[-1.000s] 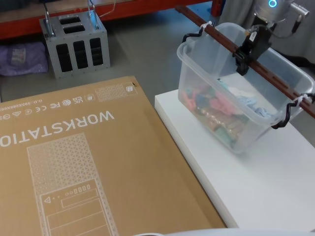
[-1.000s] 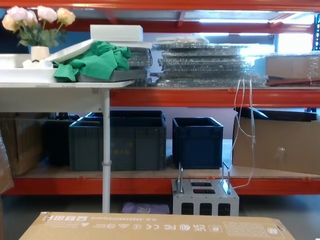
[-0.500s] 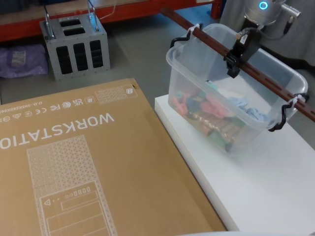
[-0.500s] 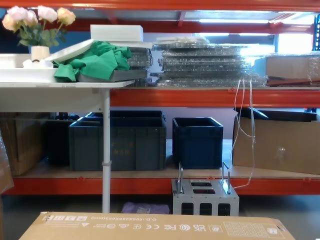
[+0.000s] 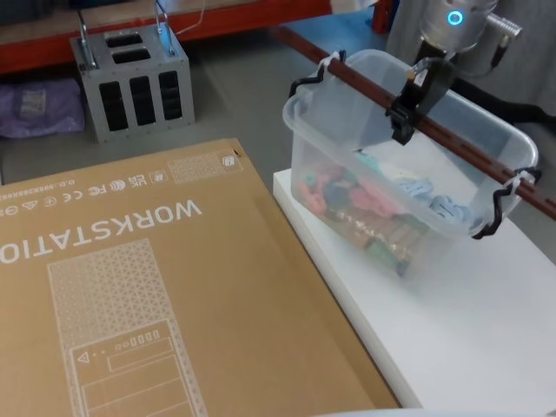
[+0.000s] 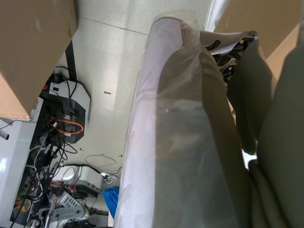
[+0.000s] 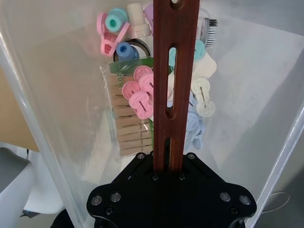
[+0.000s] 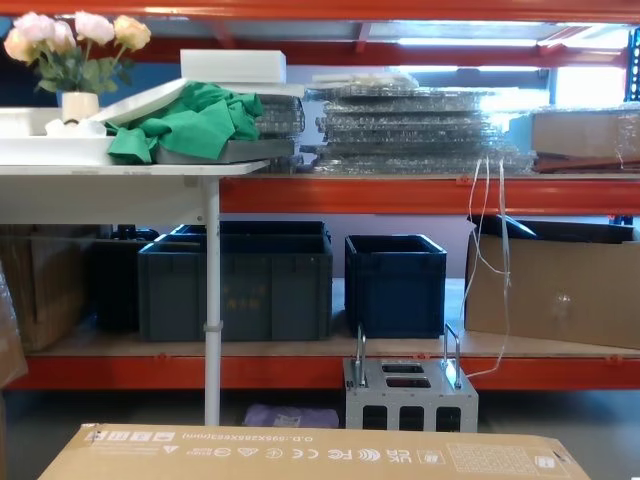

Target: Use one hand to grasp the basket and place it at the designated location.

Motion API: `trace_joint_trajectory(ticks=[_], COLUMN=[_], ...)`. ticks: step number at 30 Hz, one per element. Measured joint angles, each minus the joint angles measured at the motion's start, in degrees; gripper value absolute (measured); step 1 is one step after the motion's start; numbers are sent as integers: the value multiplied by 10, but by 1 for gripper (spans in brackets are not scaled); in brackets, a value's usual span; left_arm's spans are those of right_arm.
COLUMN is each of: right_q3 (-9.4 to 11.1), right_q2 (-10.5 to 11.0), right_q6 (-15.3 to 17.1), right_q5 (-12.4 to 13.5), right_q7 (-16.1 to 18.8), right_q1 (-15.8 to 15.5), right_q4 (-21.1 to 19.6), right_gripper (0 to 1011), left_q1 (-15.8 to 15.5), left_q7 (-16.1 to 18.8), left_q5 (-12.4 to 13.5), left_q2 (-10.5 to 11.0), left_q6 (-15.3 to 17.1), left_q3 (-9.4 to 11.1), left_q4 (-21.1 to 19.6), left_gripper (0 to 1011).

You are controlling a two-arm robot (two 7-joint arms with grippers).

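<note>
Jaws of my right gripper (image 5: 407, 111) clamp the reddish-brown slotted bar (image 5: 360, 74) of the translucent white plastic basket (image 5: 334, 152); tilted, it could slip.

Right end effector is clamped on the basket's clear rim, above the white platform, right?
No. The right end effector is clamped on the brown bar handle across the basket, not its rim; the right wrist view shows it. It is above the white platform.

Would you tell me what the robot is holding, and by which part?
The right gripper holds the basket near the middle of its reddish-brown bar handle.
</note>
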Motion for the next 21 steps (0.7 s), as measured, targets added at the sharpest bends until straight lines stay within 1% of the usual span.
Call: trace_joint_trajectory(ticks=[6,14,21], right_q3=[-4,-16,-28], right_q2=[-1,-15,-28], right_q6=[0,-6,-10], right_q5=[2,-2,-11], right_q7=[-3,-1,1], right_q1=[-1,6,16], right_q4=[-8,-12,-11], right_gripper=[0,0,0], left_q1=[0,0,0], left_q7=[0,0,0], left_q5=[0,0,0], left_q2=[0,0,0], left_q6=[0,0,0], left_q3=[0,0,0], left_q4=[0,0,0], left_gripper=[0,0,0])
